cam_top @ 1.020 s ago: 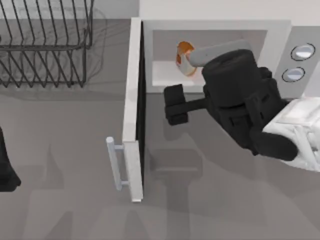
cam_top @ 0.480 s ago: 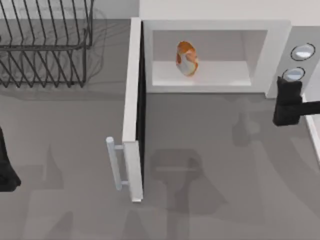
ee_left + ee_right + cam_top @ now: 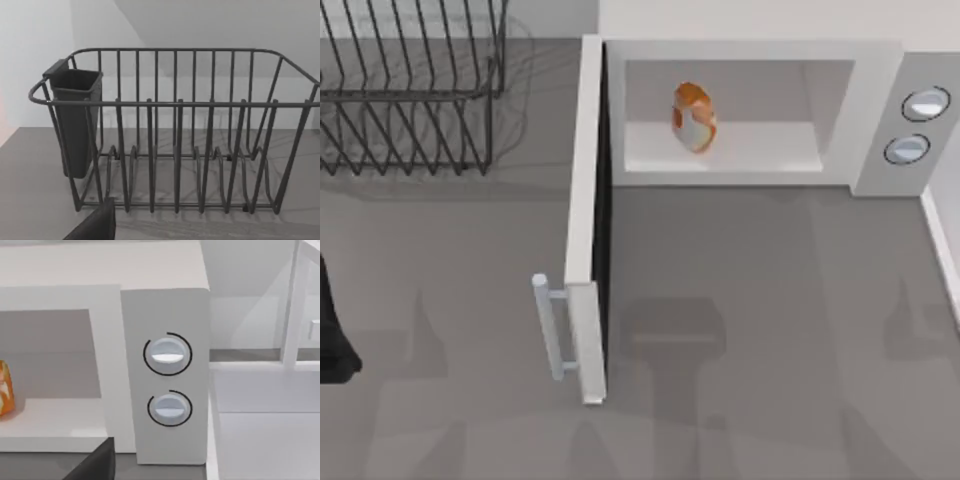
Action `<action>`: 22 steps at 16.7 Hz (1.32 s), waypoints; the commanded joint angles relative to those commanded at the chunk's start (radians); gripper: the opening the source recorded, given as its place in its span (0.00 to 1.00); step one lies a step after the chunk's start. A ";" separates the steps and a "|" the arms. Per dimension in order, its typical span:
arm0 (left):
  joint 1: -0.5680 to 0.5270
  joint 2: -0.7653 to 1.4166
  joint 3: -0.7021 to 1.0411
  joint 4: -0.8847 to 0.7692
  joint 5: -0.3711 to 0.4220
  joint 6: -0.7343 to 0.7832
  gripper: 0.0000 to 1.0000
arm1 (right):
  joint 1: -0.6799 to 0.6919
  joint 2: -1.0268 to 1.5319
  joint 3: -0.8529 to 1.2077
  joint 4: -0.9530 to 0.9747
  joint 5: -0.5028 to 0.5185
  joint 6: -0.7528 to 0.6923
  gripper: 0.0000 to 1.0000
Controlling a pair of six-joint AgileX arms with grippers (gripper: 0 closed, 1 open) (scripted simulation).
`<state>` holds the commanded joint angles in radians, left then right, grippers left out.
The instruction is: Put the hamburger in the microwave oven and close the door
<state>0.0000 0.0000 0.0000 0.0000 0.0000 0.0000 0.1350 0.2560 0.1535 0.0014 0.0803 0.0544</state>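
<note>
Hamburger (image 3: 694,117) stands on edge on the floor of the microwave oven (image 3: 875,120) cavity, clear of any fingers; the door (image 3: 585,220) hangs wide open, its bar handle (image 3: 550,325) facing the table's left; my left arm (image 3: 332,330) sits at the left edge, its finger state impossible to tell; the left wrist view faces the black wire dish rack (image 3: 175,130); the right wrist view faces the two knobs (image 3: 167,355) and a sliver of bun (image 3: 5,390).

orange-brown hamburger (image 3: 693,117), white-grey microwave oven (image 3: 750,50), black rack (image 3: 175,130)
</note>
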 joint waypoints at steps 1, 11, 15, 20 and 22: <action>0.000 0.000 0.000 0.000 0.000 0.000 1.00 | -0.033 -0.068 -0.039 -0.001 -0.020 -0.013 1.00; 0.000 0.000 0.000 0.000 0.000 0.000 1.00 | -0.135 -0.256 -0.154 -0.001 -0.080 -0.054 1.00; 0.000 0.000 0.000 0.000 0.000 0.000 0.70 | -0.135 -0.256 -0.154 -0.001 -0.080 -0.054 1.00; 0.000 0.000 0.000 0.000 0.000 0.000 0.32 | -0.135 -0.256 -0.154 -0.001 -0.080 -0.054 1.00; 0.000 0.000 0.000 0.000 0.000 0.000 0.17 | -0.135 -0.256 -0.154 -0.001 -0.080 -0.054 1.00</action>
<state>0.0000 0.0000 0.0000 0.0000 0.0000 0.0000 0.0000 0.0000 0.0000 0.0000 0.0000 0.0000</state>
